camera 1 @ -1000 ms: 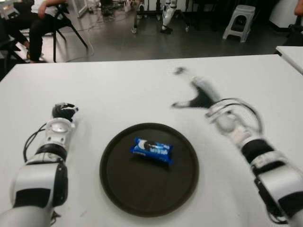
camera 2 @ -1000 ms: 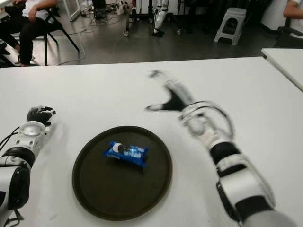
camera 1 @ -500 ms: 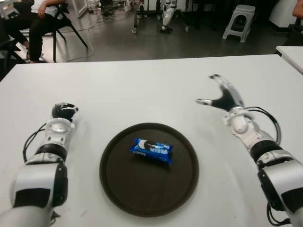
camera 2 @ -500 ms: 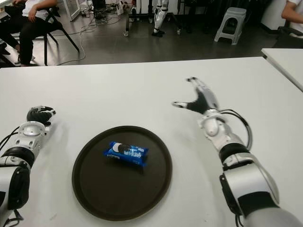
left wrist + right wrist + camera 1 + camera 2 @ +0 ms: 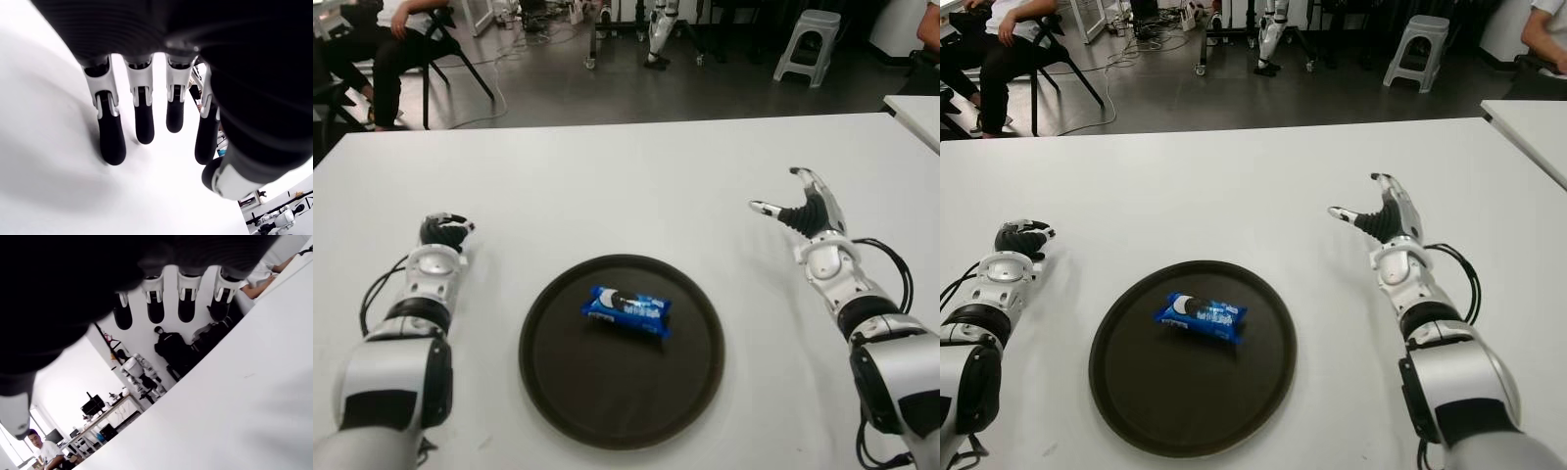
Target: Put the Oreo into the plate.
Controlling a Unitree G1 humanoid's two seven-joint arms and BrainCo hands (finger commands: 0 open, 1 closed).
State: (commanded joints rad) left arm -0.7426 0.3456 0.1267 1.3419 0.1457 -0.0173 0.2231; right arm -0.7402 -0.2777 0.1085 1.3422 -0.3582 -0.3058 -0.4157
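A blue Oreo packet (image 5: 626, 310) lies flat near the middle of the round dark plate (image 5: 558, 382) on the white table (image 5: 607, 186). My right hand (image 5: 800, 204) is to the right of the plate, above the table, with its fingers spread and nothing in them. My left hand (image 5: 444, 231) shows at the left of the plate, with its fingers extended over the tabletop and holding nothing. In the left wrist view the fingertips (image 5: 111, 145) point down at the bare white surface.
Beyond the table's far edge are a seated person on a chair (image 5: 406, 39), a grey stool (image 5: 809, 41) and robot legs (image 5: 661, 29). Another white table's corner (image 5: 915, 108) shows at the far right.
My right hand has swung from above the plate's far right side out to the right and settled lower near the table. The Oreo packet, plate and left hand have not moved.
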